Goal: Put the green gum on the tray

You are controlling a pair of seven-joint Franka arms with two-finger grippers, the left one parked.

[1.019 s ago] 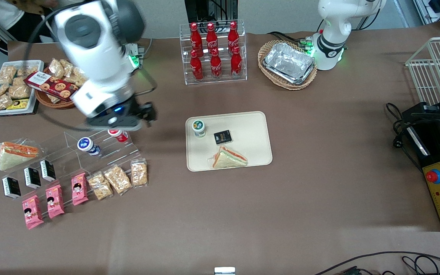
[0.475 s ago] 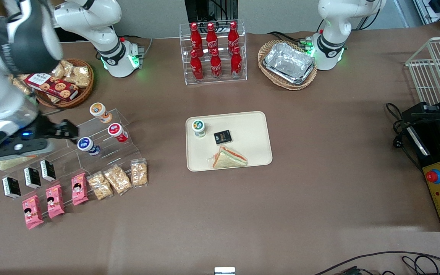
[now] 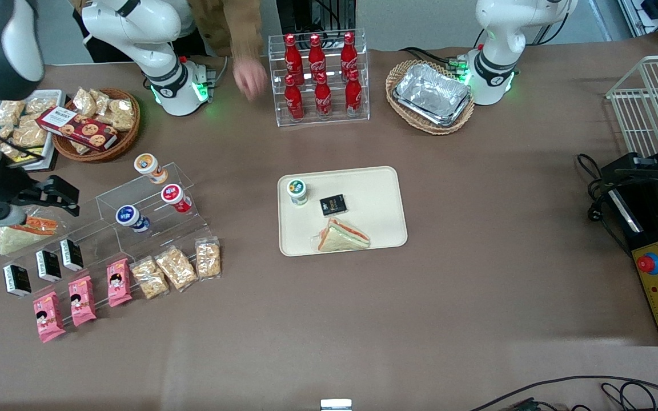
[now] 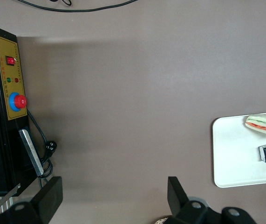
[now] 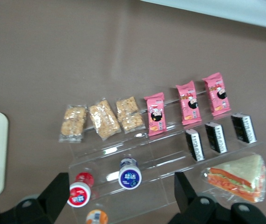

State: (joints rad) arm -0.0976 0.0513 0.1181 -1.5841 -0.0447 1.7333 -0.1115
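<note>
Green gum (image 3: 297,190): upright canister, green-rimmed lid, standing on the tray (image 3: 380,188) in the corner toward the working arm's end; label print too small to read. Also on the tray: a small black packet (image 3: 333,205) with gold lettering, unreadable, just beside the gum, and a wrapped triangular sandwich (image 3: 342,236) nearer the front camera. The tray's half toward the parked arm is bare.

Gripper (image 3: 57,197): fingers spread apart, holding nothing, hanging above the clear acrylic step stand (image 3: 152,220), well apart from the tray.

Stand holds an orange-lidded canister (image 3: 147,166), red-lidded canister (image 3: 176,197) and blue-lidded canister (image 3: 129,217); lower steps carry pink snack packets (image 5: 188,103) and black cartons (image 5: 215,136).

Clear rack with six red Coca-Cola bottles (image 3: 319,77).

Wicker basket with foil trays (image 3: 432,96).

Open brown tabletop (image 3: 477,285) surrounds the tray.
</note>
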